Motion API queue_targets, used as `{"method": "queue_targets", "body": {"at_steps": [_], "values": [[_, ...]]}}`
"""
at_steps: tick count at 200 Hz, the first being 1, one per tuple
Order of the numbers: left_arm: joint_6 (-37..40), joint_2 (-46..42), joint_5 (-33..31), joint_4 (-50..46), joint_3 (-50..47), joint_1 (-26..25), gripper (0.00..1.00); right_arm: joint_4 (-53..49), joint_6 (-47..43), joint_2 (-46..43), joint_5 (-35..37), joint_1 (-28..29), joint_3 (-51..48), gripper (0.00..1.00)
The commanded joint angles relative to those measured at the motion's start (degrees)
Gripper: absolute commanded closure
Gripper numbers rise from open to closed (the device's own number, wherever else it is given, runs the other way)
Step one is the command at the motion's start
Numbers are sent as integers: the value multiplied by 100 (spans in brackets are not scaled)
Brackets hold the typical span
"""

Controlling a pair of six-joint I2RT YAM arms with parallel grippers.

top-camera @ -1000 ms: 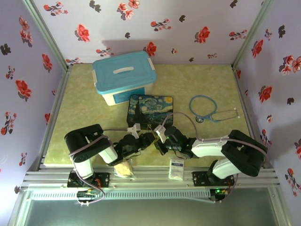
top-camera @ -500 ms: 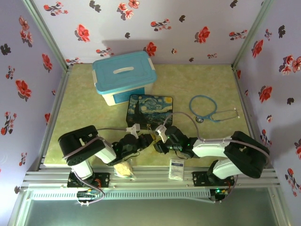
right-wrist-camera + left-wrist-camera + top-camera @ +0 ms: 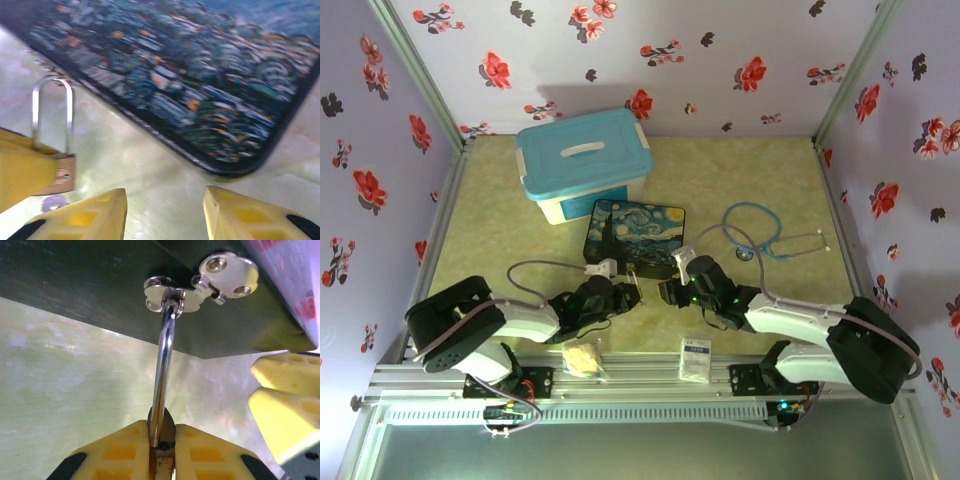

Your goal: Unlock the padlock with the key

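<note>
Since 1 s ago both arms had shifted: the left elbow swung out to the left, the right arm stretched out, and the right gripper (image 3: 668,291) backed off, leaving a gap to the left gripper (image 3: 623,296).

Nearest the bases, a pale yellow packet (image 3: 583,357) and a white sachet (image 3: 696,358) lay at the table's (image 3: 490,230) front edge, well apart from each other.

The left gripper (image 3: 161,432) was clamped on the padlock (image 3: 59,175). Its yellow fingers (image 3: 210,450) were pressed together on the brass body, and the silver shackle (image 3: 165,365) stuck straight out beyond the tips. I couldn't tell whether the shackle was latched.

The box's latch showed as flat silver plates at the far end of the shackle, against the dark side of the Starry Night box (image 3: 75,280).

The right gripper (image 3: 165,200) was spread wide with nothing between its fingers (image 3: 90,215). In the right wrist view the padlock sat just beside it, to the left of the left-hand finger and apart from it. In the left wrist view the right gripper's yellow tips (image 3: 285,390) were off to the side of the shackle, not touching it.

The Starry Night box (image 3: 635,232) lay just past both grippers. Farther back were a blue stethoscope (image 3: 757,232) on the right and a teal-lidded tub (image 3: 582,160) on the left.
</note>
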Motion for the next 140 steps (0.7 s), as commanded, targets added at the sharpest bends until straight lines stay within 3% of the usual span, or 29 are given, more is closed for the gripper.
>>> {"method": "queue_targets", "body": {"at_steps": [1, 49, 88, 140], "values": [[434, -101, -248, -1587, 289, 141, 85, 3, 246, 195, 449, -35, 126, 56], [1145, -113, -580, -3339, 1063, 133, 84, 97, 324, 257, 648, -28, 114, 57], [1378, -180, -680, -3757, 1327, 122, 85, 64, 286, 257, 791, -33, 92, 58], [1787, -87, -1027, -5027, 2036, 58, 86, 119, 270, 310, 861, -28, 49, 59]]}}
